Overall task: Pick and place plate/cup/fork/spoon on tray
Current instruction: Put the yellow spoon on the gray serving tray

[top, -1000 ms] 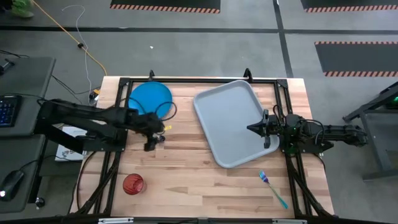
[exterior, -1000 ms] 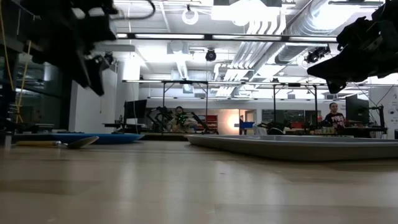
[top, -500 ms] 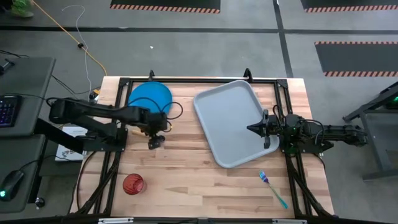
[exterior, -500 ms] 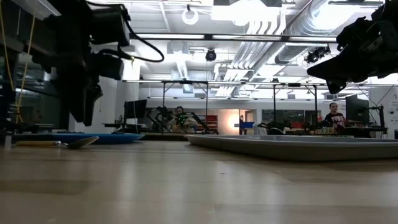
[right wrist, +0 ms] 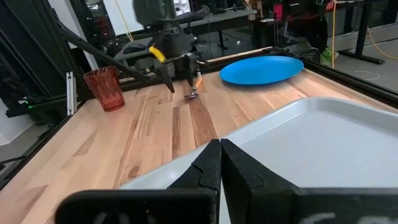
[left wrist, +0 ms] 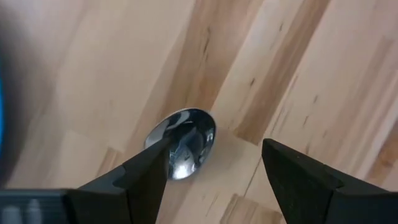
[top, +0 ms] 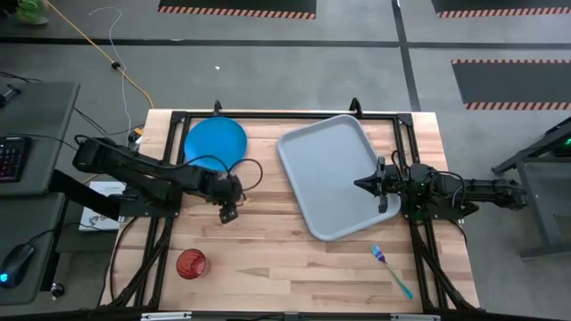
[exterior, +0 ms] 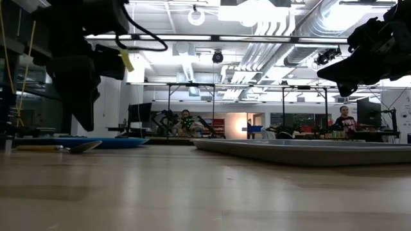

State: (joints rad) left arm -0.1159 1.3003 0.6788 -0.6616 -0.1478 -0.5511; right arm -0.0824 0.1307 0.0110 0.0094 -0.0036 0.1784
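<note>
The spoon's silvery bowl (left wrist: 183,143) lies on the bare wood between the plate and the tray. Its orange handle (right wrist: 198,79) shows in the right wrist view. My left gripper (left wrist: 214,149) is open and points down over the spoon's bowl, one finger beside it, above the table (top: 228,214). The blue plate (top: 215,141) lies at the far left. The red cup (top: 190,264) stands upright near the front left. The blue fork (top: 393,267) lies at the front right. My right gripper (right wrist: 219,155) is shut and empty, level over the grey tray's right rim (top: 382,203).
The tray (top: 330,169) lies slanted at the table's right middle. Black frame rails run along the table's edges (top: 285,115). Bare wood lies between the cup and the fork. A person (exterior: 345,119) shows far off in the room behind.
My left gripper has moved a little toward the table's right and near edges, come down toward the table and tipped to point down over the spoon. The spoon has stayed in place.
</note>
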